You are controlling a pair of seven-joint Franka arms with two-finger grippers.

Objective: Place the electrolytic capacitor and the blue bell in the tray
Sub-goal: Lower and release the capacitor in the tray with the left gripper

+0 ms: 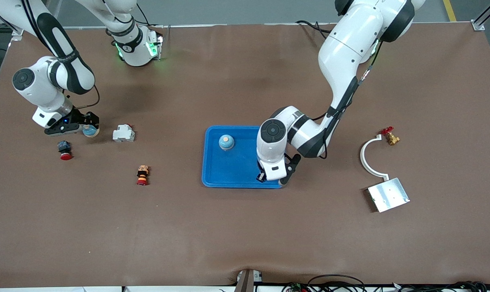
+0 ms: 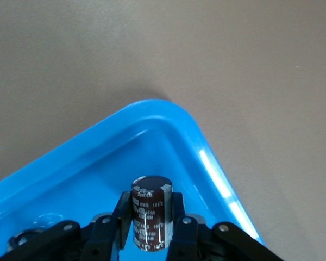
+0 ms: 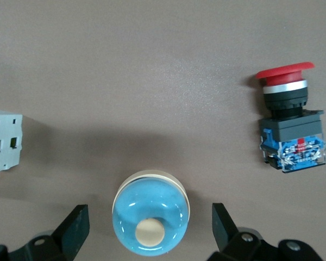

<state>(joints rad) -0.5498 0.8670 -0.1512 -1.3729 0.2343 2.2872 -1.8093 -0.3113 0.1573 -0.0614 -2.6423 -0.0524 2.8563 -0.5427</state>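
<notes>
Brown matted bench, two white Franka arms based along its robot edge.

Left gripper [image 1: 272, 177]: fingers [image 2: 121, 220] clamped on the electrolytic capacitor [image 2: 150, 212], a dark brown can with pale print, held upright. It sits low inside the tray [image 1: 216, 170], at the corner nearest the front camera on the left arm's end. Whether the can's base touches the tray floor cannot be told. Not let go.

Right gripper [image 3: 151, 228]: fingers [image 3: 76, 228] spread wide, straddling a blue bell [image 3: 151, 220] with a cream button on top; clear gaps either side, no contact. This bell stands on the bench at the right arm's end, with a white breaker block [image 1: 123, 133] beside it at 3 o'clock in the front view and a red emergency-stop button [image 1: 65, 149] at 8 o'clock.

A second blue bell [image 1: 226, 142] already stands in the tray, at about 11 o'clock from the left gripper.

Progress, as judged: capacitor delivered but unreleased; one bell is in the tray. Left: open the left fingers and lift clear. The right arm looks poised to grasp the outside bell, though the tray may already hold the bell needed.

Unrelated: stacked coloured part [image 1: 142, 174], white curved bracket [image 1: 369, 158], silver plate [image 1: 388, 194], brass valve [image 1: 391, 136].
</notes>
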